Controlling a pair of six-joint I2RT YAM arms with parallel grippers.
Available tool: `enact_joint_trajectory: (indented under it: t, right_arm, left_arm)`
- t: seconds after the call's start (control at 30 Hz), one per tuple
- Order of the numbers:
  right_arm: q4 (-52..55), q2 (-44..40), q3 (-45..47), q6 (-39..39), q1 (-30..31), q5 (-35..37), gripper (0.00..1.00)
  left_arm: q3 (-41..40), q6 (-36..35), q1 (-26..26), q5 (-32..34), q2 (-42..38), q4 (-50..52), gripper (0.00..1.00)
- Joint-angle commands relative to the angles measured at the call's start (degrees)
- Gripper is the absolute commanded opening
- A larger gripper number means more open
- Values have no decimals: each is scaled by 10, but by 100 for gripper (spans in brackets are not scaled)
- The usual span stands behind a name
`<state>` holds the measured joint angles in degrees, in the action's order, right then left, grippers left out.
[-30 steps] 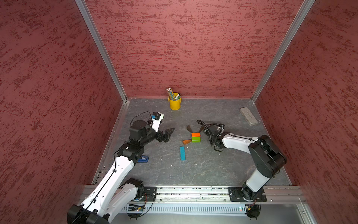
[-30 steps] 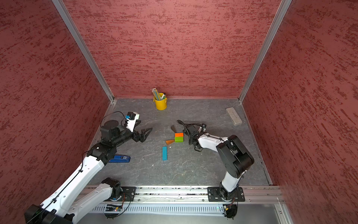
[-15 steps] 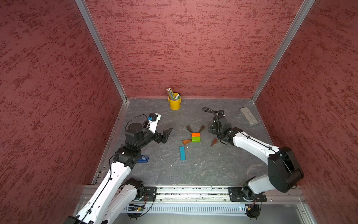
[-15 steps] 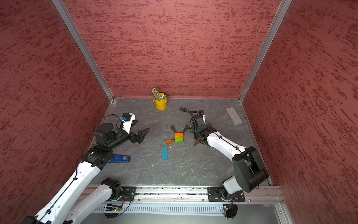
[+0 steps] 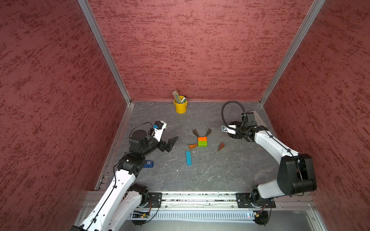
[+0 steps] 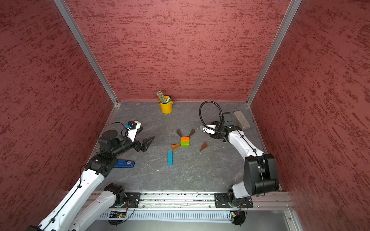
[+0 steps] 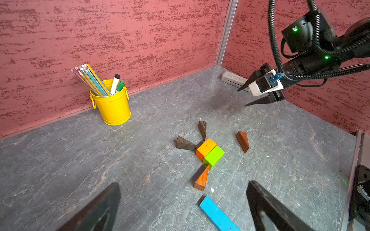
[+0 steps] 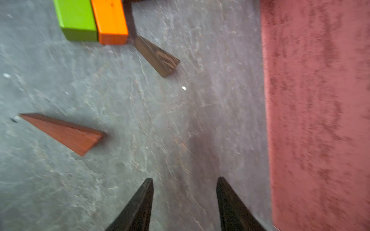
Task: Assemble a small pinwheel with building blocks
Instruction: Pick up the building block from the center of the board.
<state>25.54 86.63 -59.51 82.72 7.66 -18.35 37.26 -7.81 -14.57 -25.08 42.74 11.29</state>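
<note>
Here, the right gripper (image 8: 184,180) is seen with jaws partly apart and empty. Ahead and aside, a loose reddish wedge (image 8: 66,134) lies apart from the joined orange block (image 8: 110,20) and green block (image 8: 76,18) beyond. It is judged light, rigid and smooth, and best pinched near its thick end.

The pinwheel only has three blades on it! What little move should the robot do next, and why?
Probably the right pincer, which is open and empty, should reach for the loose reddish-brown triangular wooden wedge. That wedge lies on its own, apart from the green rectangular block, and the block's corner on that side has no blade yet.
</note>
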Motion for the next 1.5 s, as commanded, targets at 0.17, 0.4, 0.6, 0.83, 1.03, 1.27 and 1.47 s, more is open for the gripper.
enact_joint_trajectory:
  t: [0.17,0.4,0.6,0.83,1.03,1.27,1.47]
  right_arm:
    - [152,29,-14,145,45,74,45]
    - [87,1,54,172,85,153,45]
    - [77,25,50,198,93,163,48]
    - [54,46,39,206,102,160,51]
    - [52,62,42,218,116,161,53]
    - [43,85,31,213,125,158,54]
    - [66,92,19,208,125,158,52]
  left_arm:
    - [-1,3,20,-10,-2,-8,100]
    - [-3,16,20,-20,-6,-19,100]
    - [0,16,21,-18,-2,-15,100]
    - [-1,17,21,-16,-4,-13,100]
    - [0,17,22,-19,-2,-15,100]
    - [0,18,22,-20,-4,-13,100]
    - [0,17,22,-20,-5,-13,100]
